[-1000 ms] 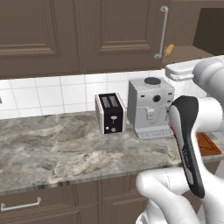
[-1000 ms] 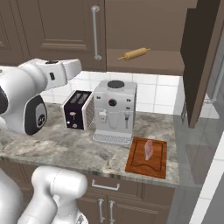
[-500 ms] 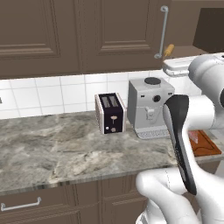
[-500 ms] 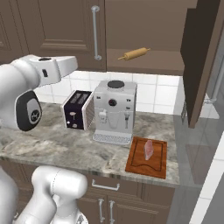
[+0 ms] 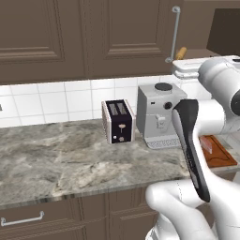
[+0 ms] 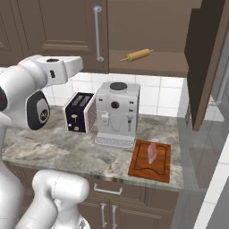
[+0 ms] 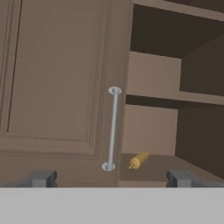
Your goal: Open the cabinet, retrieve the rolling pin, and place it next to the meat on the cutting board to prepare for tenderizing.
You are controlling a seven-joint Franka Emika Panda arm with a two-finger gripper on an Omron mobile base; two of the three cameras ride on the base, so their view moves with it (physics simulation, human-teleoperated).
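Arm swung further left since earlier; gripper (image 7: 112,178) wide open, empty. Cabinet (image 6: 156,31) right door open, rolling pin (image 6: 136,55) on bottom shelf.

Countertop (image 5: 61,164) with toaster (image 5: 118,121) beside coffee machine (image 5: 159,115); cutting board (image 5: 220,154) at right; cabinet (image 5: 93,37) above.

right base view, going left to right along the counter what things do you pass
Black two-slot toaster → white boxy coffee machine → flat reddish-brown wooden cutting board, with the small pale pink slab of meat lying on it.
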